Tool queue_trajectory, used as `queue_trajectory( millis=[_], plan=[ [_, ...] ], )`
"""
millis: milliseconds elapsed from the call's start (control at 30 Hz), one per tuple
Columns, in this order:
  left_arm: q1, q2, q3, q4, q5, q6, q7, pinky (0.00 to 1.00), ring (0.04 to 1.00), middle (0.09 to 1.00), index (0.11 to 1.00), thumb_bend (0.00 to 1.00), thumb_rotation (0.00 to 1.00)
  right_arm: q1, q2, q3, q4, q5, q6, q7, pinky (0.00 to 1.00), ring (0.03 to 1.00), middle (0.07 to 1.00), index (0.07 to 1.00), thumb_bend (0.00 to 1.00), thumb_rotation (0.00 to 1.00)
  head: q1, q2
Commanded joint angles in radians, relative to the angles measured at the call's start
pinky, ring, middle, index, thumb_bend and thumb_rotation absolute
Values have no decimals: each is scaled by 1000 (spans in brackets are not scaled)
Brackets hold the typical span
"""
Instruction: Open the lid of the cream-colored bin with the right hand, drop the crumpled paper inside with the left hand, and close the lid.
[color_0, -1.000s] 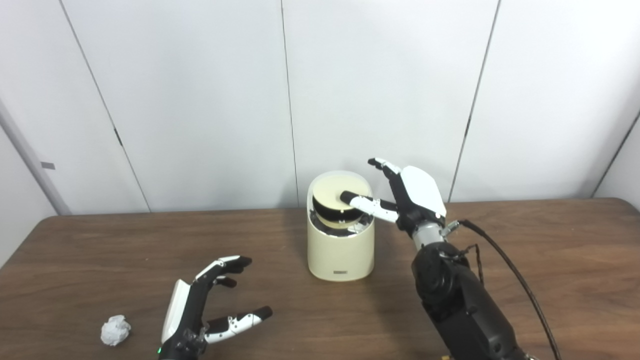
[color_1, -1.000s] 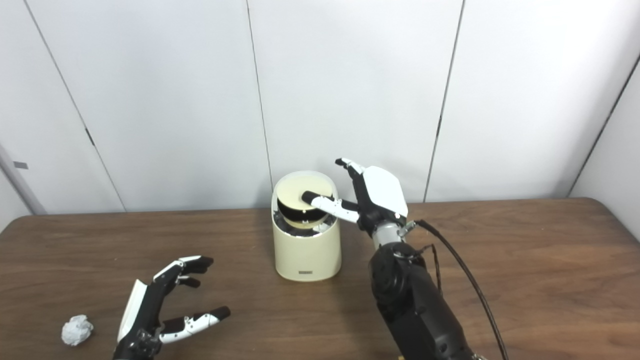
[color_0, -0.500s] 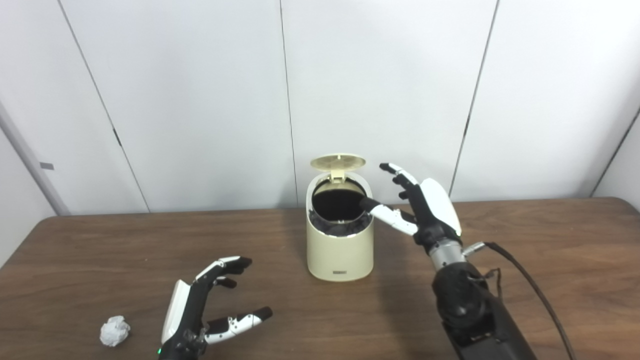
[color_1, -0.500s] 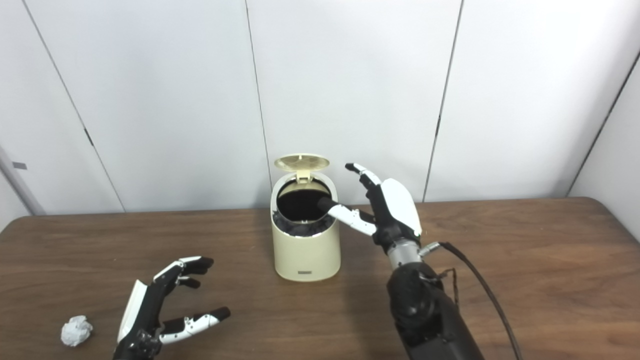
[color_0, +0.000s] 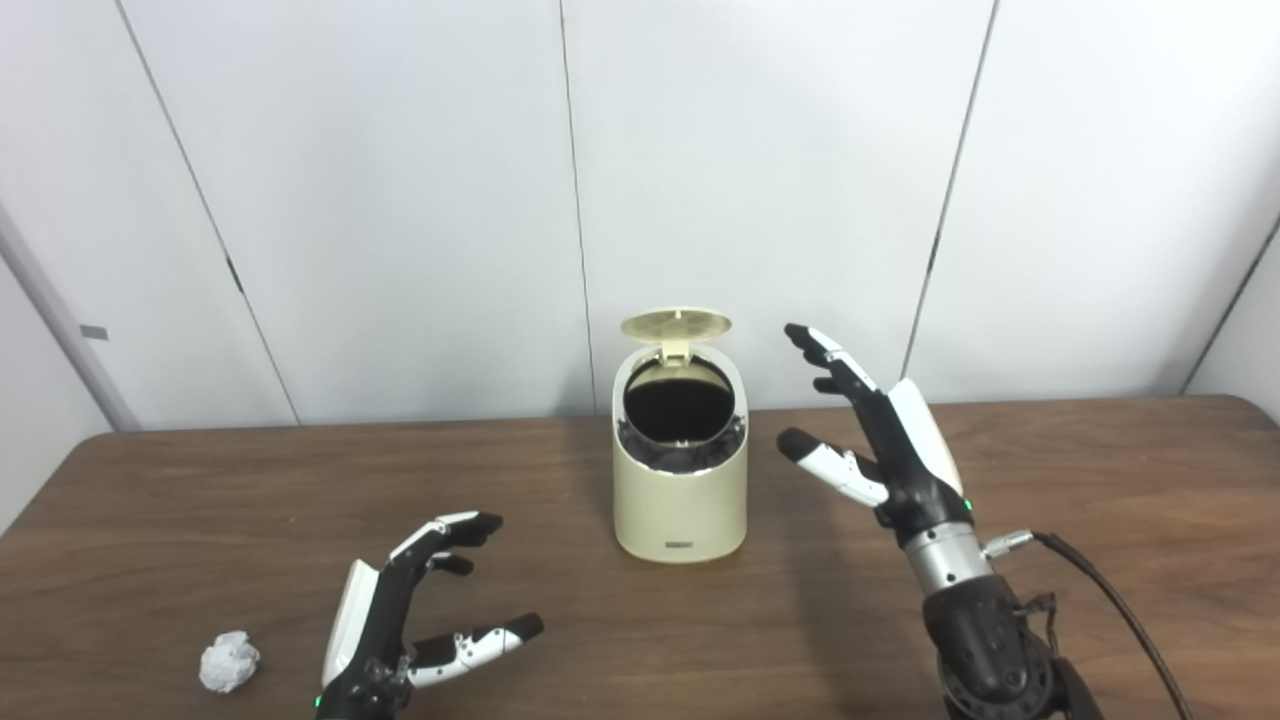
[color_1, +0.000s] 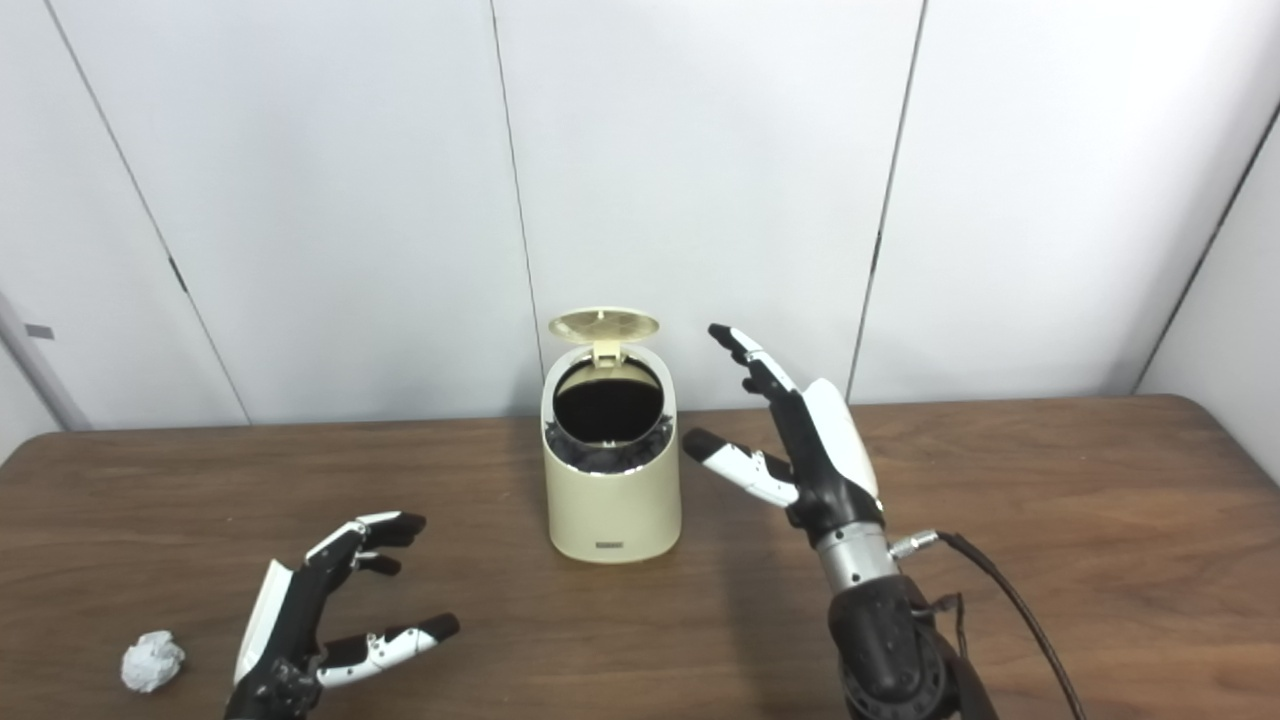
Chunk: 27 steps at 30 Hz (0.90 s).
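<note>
Now bin (color_0: 680, 500) lid (color_0: 676, 324) up, dark inside.

hands (color_0: 900, 450): white shells | fingers (color_0: 815, 345): black tips | forearm (color_0: 985, 640): black, cabled

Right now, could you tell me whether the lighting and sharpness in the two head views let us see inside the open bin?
Left eye view: even, soft light, no glare, but the bin mouth reads as plain black under its raised lid. Right eye view: the same dark opening, contents unreadable. Both are slightly soft, and the crumpled paper shows few creases.
</note>
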Motion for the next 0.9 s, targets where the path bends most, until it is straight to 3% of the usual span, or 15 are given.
queue_trajectory(
  millis=[0,333,567,800,867],
  plan=[
    [16,1,-4,24,4,-24,8,627,729,736,710,895,238,1,-2,-17,-44,8,-55,-24,811,885,890,885,969,985,1,3],
    [16,1,1,16,-8,-22,8,638,736,738,713,893,246,178,0,-67,-53,51,-163,-56,857,897,885,881,1000,962,2,7],
    [12,5,3,22,-7,-29,10,640,736,739,711,895,255,302,-14,-89,-9,-31,-253,-132,810,869,866,868,926,944,6,13],
    [8,12,5,20,-10,-36,8,625,728,736,712,897,236,350,-15,-106,70,-47,-370,-209,844,866,867,864,848,898,7,19],
    [5,17,5,20,-7,-40,8,621,723,732,710,915,188,350,-12,-109,87,-55,-386,-229,845,860,858,861,847,892,16,12]
  ],
)
